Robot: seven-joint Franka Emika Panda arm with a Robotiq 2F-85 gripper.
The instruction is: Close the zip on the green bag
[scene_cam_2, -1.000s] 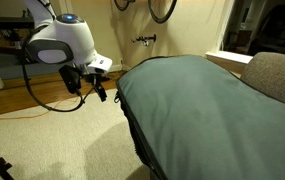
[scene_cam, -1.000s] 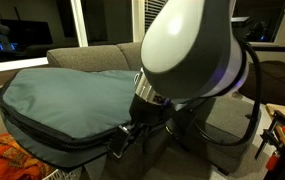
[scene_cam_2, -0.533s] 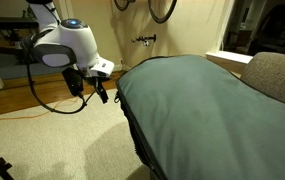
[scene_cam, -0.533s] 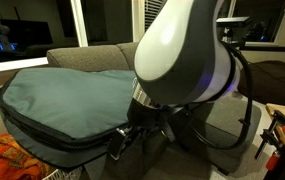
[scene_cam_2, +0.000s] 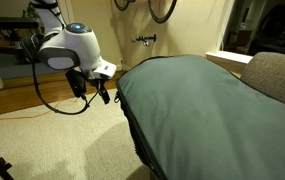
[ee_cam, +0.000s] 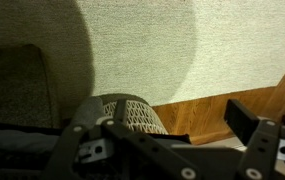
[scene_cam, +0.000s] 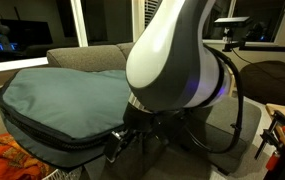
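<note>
Gripper (scene_cam_2: 103, 95): spread, empty, beside one end of green bag (scene_cam_2: 197, 100) lying across sofa (scene_cam_2: 277, 72). Zip (scene_cam_2: 132, 128): along its black edge, pull not discernible. Risk: jaws pinch loose fabric instead, dragging bag off.

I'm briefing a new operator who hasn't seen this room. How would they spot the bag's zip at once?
Start at the grey sofa; the huge, flat green bag spreads out on top of it. The zip is the long dark line along the bag's black-trimmed side edge, unlike the plain green fabric above it.
</note>
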